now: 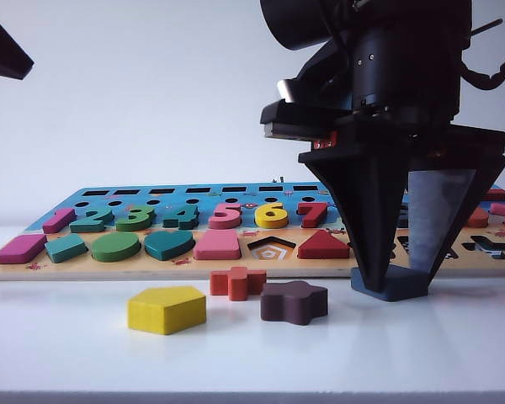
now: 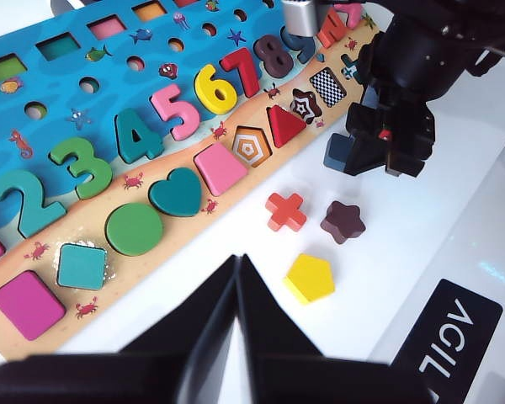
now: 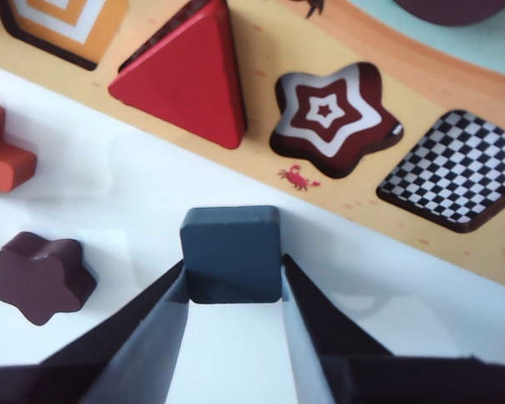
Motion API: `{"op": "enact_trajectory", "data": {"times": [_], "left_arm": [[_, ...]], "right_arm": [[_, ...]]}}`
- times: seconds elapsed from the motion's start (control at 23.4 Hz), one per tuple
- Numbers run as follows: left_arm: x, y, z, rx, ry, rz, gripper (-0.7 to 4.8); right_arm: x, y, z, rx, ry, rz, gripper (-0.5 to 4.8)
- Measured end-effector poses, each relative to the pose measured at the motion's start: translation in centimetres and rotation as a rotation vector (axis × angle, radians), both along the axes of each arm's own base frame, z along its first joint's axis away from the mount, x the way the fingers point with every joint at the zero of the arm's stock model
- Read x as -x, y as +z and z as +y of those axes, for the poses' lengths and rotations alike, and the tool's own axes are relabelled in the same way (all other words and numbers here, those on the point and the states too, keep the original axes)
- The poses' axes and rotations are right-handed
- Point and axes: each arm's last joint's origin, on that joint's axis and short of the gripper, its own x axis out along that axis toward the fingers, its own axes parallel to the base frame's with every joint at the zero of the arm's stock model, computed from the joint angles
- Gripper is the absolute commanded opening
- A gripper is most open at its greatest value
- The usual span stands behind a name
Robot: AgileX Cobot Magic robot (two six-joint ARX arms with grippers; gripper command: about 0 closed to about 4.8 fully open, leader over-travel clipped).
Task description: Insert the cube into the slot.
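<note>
Right gripper point(image 3: 233, 282), pointing down at the table, pinches the cube point(image 3: 232, 251) by two opposite sides, its fingers point(image 3: 156, 324) against the block, which still sits on the white table just beside the board point(image 3: 261, 126). Left gripper point(image 2: 238, 282) hangs well back, pressed together and empty. The slot point(image 3: 459, 168), checkerboard-floored, lies on the board past the star cutout point(image 3: 332, 114). Risks: the grip sits near the cube's front edge, so the block may pivot or slip on lifting; a twisted cube would likely catch on the slot's rim; the loose star block point(image 3: 40, 273) lies nearby.
</note>
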Motion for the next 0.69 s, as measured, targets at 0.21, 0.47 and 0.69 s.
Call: {"op": "enact_trajectory", "data": {"times": [0.21,0.47,0.69], "left_arm": [[0.0,0.0,0.0,0.0,0.0,0.0,0.07],[0.0,0.0,0.0,0.0,0.0,0.0,0.07],[0.0,0.0,0.0,0.0,0.0,0.0,0.07]], "right_arm": [[0.3,2.3,-0.4,-0.063,-0.001,-0.058,0.92],[1.2,6.9,-2.6,-0.135,-0.123,-0.199,0.24],[0.7,6.9,-3.8,-0.086,-0.235,-0.196,-0.03]]}}
